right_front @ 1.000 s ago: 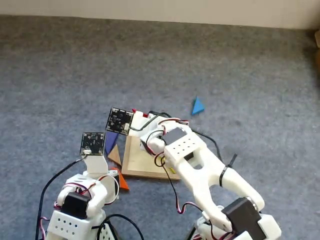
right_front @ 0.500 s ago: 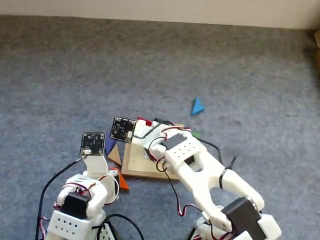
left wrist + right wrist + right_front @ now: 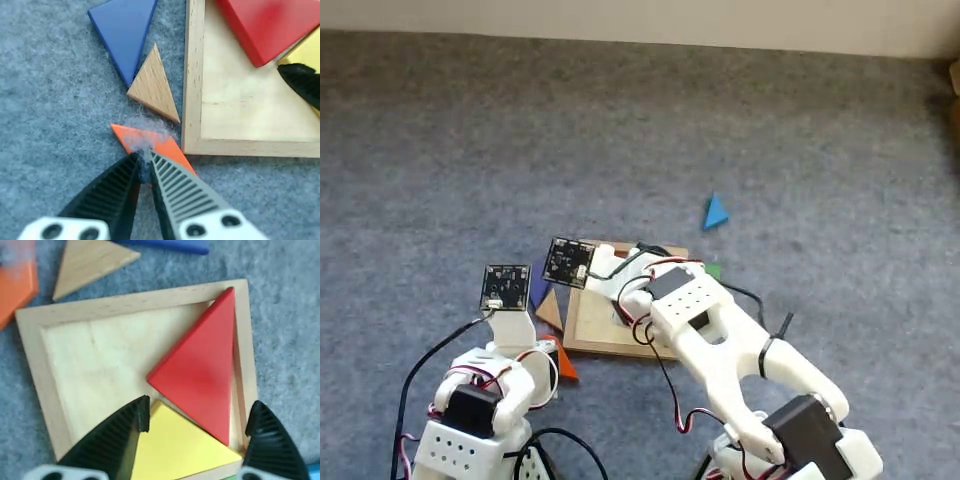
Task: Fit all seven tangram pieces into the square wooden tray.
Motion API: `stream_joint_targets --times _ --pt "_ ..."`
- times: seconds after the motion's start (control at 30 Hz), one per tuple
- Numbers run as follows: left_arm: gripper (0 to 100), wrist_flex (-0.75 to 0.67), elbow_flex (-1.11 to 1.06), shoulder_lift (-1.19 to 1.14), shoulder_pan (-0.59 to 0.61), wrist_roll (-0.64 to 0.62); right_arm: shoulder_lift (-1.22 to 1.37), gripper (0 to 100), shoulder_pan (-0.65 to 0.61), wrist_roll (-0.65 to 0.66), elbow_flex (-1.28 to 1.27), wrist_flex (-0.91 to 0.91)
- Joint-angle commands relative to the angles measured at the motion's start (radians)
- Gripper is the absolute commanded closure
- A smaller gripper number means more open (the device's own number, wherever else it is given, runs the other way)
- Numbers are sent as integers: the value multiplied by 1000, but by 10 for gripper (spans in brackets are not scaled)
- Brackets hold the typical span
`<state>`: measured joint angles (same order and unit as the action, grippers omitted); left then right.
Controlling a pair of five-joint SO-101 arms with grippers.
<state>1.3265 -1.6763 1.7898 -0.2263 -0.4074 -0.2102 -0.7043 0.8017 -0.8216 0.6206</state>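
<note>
Seating the red triangle against the yellow triangle inside the wooden tray [image 3: 30, 325] appears to be the step in hand. Recommended: square its edge to the yellow piece and lay it flat, off the rim. Right gripper [image 3: 199, 415]: jaws wide apart, straddling the yellow triangle, contact unconfirmed. Left gripper [image 3: 145, 162]: jaws nearly together, tips at the orange piece [image 3: 165, 142] on the carpet beside the tray, pinch unconfirmed

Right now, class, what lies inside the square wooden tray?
Inside the tray, a red triangle and a yellow triangle lie side by side; the rest is bare wood. The right hand covers part of the yellow triangle.
</note>
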Motion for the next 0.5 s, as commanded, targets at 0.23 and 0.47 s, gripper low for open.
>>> stream_joint_targets --times 0.23,0.47 --pt "993 2 -21 8 -8 5 -22 987 71 -376 202 8" --pt "993 2 -21 8 -8 5 -2 991 25 -387 185 -12"
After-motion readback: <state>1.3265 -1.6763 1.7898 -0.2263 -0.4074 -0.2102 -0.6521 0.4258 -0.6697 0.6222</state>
